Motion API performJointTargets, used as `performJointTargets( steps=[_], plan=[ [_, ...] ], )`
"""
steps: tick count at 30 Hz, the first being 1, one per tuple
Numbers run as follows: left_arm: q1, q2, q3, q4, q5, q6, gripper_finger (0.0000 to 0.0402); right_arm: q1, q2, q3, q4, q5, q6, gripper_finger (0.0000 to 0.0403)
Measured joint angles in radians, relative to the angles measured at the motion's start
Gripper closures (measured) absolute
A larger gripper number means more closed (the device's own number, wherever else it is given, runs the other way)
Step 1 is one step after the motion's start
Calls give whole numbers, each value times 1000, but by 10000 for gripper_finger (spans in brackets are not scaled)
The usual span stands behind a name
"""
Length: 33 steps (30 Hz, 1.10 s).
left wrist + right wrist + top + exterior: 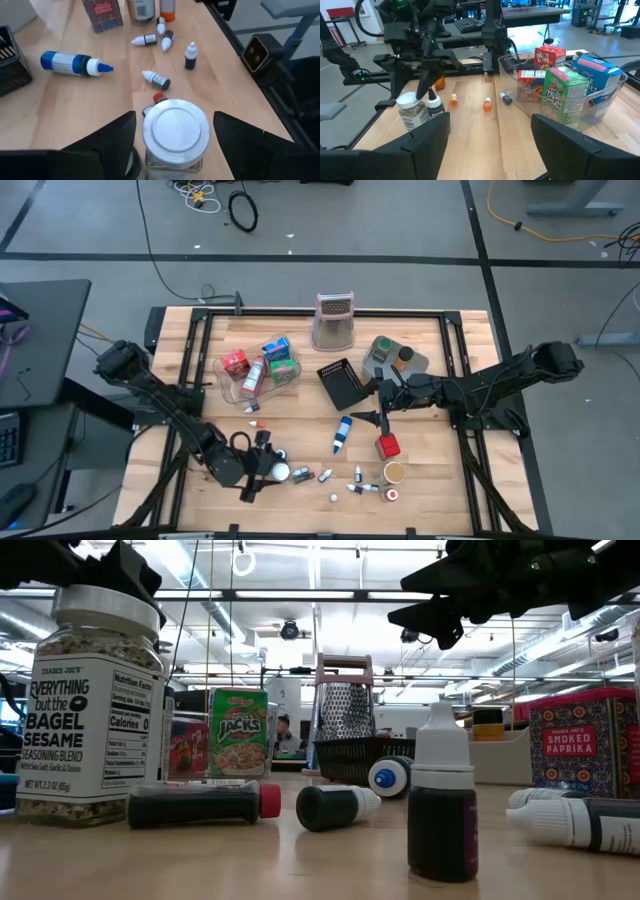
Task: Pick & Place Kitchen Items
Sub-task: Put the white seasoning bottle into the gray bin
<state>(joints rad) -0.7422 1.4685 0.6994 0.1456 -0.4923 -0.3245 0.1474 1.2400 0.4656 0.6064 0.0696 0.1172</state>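
Seasoning jar sat between the left gripper's spread fingers

High view: the left gripper is seen at the table's front edge, the right gripper open, empty, beside the black mesh basket. Low view: the bagel seasoning jar is stood upright. Left wrist view: its lid is framed by open fingers, vials scattered beyond.

A wooden table with a black frame stands on a grey floor crossed by dark tape lines. Coiled black cable lies at 12 o'clock, yellow cable at 1 o'clock. A dark desk sits at 9 o'clock. Ceiling strip lights glow overhead.
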Motion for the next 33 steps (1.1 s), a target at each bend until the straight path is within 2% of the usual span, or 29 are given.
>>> performJointTargets(
  steps=[5,17,26,33],
  plan=[
    [4,5,-2,-13,45,-36,124,0,0,0,0,0,-18,115],
    [19,5,-5,-42,39,-64,126,0,0,0,0,0,-25,115],
    [52,5,-5,-38,97,-94,190,0,0,0,0,0,-26,115],
    [53,6,-5,95,98,-49,178,0,0,0,0,0,-26,115]
  ],
)
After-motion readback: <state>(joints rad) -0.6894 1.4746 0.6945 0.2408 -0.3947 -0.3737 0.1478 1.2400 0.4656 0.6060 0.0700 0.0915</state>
